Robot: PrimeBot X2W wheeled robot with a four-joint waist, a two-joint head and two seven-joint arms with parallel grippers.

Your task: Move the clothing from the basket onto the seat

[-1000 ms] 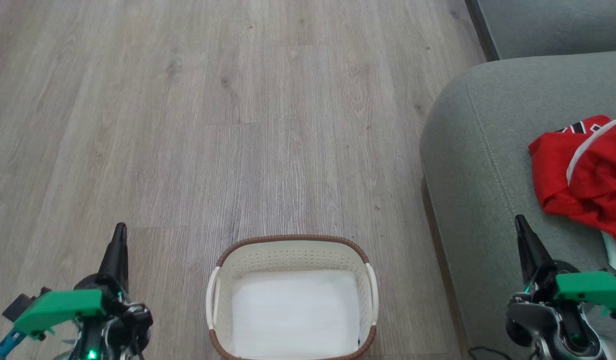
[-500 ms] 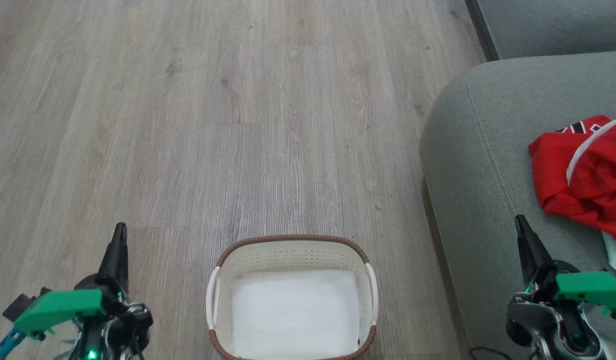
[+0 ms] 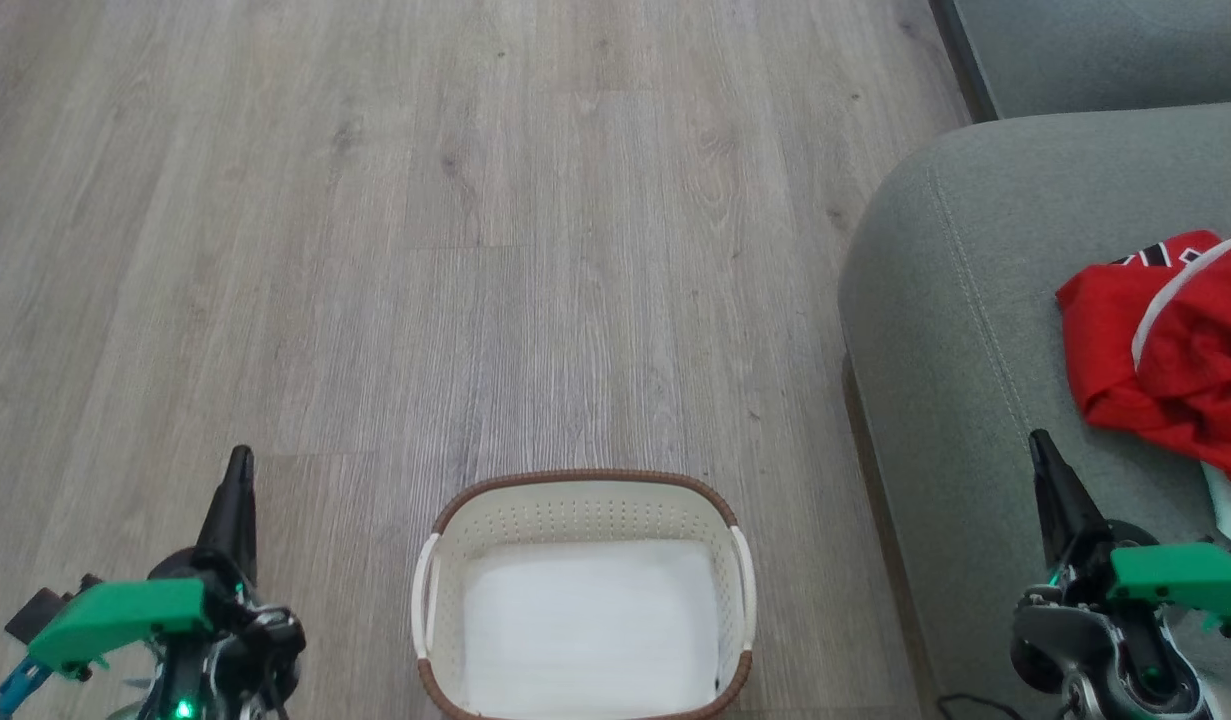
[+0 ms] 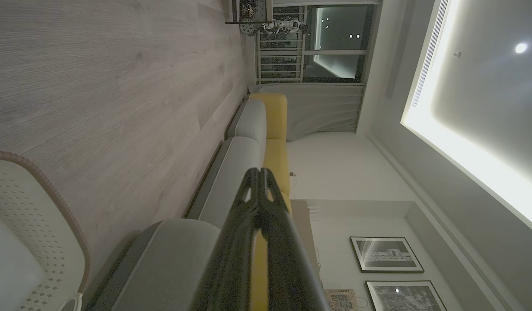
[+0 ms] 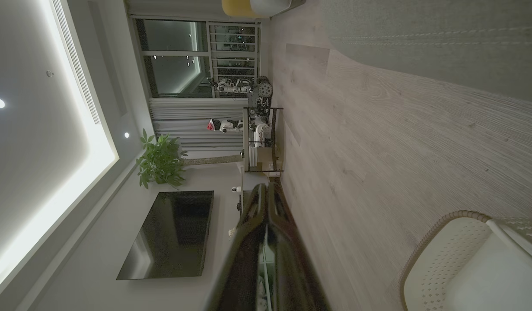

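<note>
**Basket empty, clothing on the seat**

The basket stands on the floor at the bottom centre of the head view. Its pale bottom is bare, with no garment inside. The clothing lies in a red heap on the seat at the right edge of the frame. It is crumpled, with a white stripe across it, and it runs out of the picture to the right.

The left pincer is at the lower left, over the floor beside the basket. Its fingers are pressed together and hold nothing. The right pincer is at the lower right, over the seat, also closed and empty.

The relation that matters is between the heap and the right pincer. The clothing lies up and to the right of its tip, near it but apart from it. The heap's long axis slants from upper left to lower right. The right arm is much the nearer one, since the basket and the seat's edge both lie between the left pincer and the heap.

Judging from how things lie, the task looks done. If the heap needed nudging further onto the seat, the right arm would be the one to use, and its fingers would have to part first.
</note>
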